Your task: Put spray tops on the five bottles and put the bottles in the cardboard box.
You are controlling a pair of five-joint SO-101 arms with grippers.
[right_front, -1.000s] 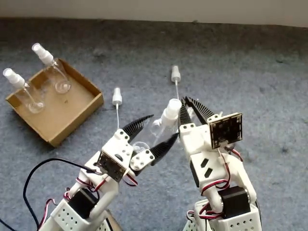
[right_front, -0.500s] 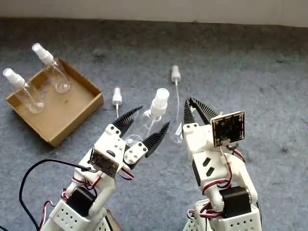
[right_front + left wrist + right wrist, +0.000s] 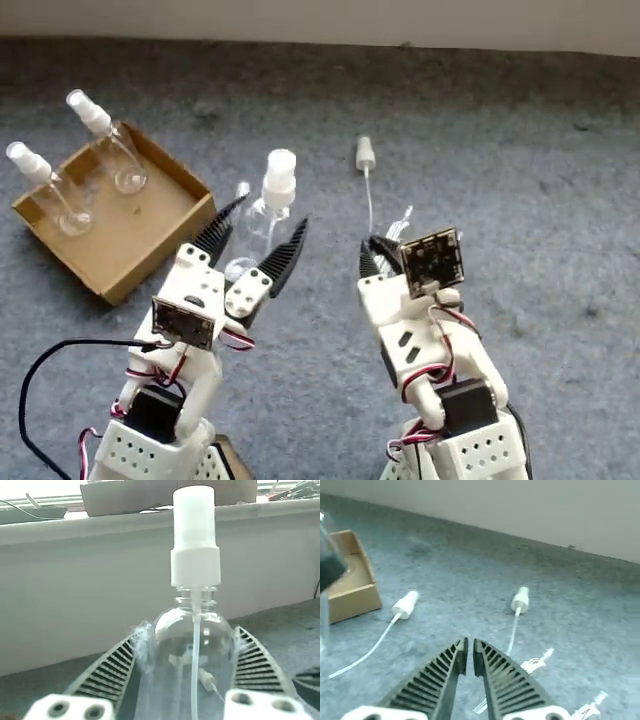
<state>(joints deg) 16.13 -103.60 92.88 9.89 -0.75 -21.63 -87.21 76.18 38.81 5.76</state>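
Cardboard box (image 3: 160,250): one. Bottles with spray tops (image 3: 45,185) (image 3: 110,140) (image 3: 268,205): three, two inside the box, one beside it. Loose spray tops (image 3: 365,153) (image 3: 406,604): two, beside the box.

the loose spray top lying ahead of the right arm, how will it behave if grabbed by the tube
The spray top is probably light: a small cap on a thin tube. The tube looks slender and slightly bowed, so it would likely flex when pinched; the cap seems the stiffer hold. On the carpet it probably won't roll far.
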